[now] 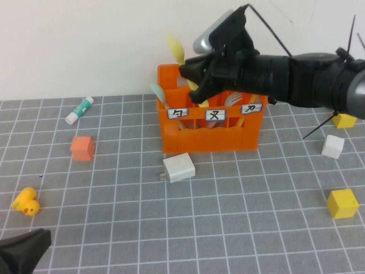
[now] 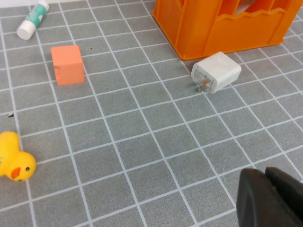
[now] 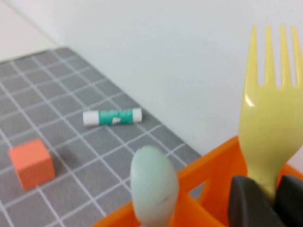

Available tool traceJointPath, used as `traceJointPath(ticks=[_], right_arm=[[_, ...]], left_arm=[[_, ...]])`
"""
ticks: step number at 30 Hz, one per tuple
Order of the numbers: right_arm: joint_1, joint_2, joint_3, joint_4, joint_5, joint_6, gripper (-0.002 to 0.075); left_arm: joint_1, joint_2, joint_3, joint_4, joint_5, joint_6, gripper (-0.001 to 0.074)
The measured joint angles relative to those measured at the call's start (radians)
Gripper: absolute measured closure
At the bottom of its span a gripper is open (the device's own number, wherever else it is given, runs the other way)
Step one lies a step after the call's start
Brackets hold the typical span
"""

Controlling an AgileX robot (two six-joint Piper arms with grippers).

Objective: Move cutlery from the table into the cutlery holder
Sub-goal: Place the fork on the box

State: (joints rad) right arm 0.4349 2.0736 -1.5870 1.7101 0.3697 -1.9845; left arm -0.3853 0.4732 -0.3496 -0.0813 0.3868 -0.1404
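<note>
Standing in cutlery holder (image 1: 210,128): pale green spoon (image 3: 152,185); in right gripper: yellow fork (image 3: 270,118).

1. Cutlery holder (image 1: 209,136): bright orange, white labels with black marks.
2. Desk (image 1: 228,217): grey tiles, white grid lines.
3. Fork (image 3: 270,127): pale yellow.
4. Spoon (image 3: 154,187): pale green.
5. Right gripper (image 1: 191,71) and left gripper (image 2: 267,198): black.

Quick tally of what's out there. One orange cutlery holder (image 1: 210,134) with three white labels (image 1: 214,114) on its front. Utensils poking out of it: one pale green spoon (image 3: 153,184), one grey fork (image 1: 232,99), plus a yellow handle (image 1: 239,121) low on the right side, so three I think, and one yellow fork in the right gripper. Blocks: two yellow cubes (image 1: 342,203), one white cube (image 1: 332,146), one orange-pink cube (image 1: 82,148). One white charger plug (image 1: 178,168), one white-and-green tube (image 1: 78,110), one rubber duck (image 1: 26,202). Two grippers: right gripper (image 1: 193,85) over the holder, left gripper (image 1: 21,251) at the near left corner.
</note>
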Motion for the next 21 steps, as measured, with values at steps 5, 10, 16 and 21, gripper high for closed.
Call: traceJointPath(ticks=[5,10,16,21], right_arm=[[0.0,0.019,0.0,0.0,0.051,-0.079,0.0622],[0.0,0.017,0.0,0.0,0.069,-0.099,0.0576],[0.0,0.017,0.0,0.0,0.044,-0.099,0.0458],[0.0,0.017,0.0,0.0,0.021,-0.099,0.0431]], left_arm=[[0.0,0.0,0.0,0.0,0.0,0.0,0.0736],[0.0,0.0,0.0,0.0,0.0,0.0,0.0736],[0.0,0.0,0.0,0.0,0.006,0.0,0.0736],[0.0,0.0,0.0,0.0,0.01,0.0,0.0736]])
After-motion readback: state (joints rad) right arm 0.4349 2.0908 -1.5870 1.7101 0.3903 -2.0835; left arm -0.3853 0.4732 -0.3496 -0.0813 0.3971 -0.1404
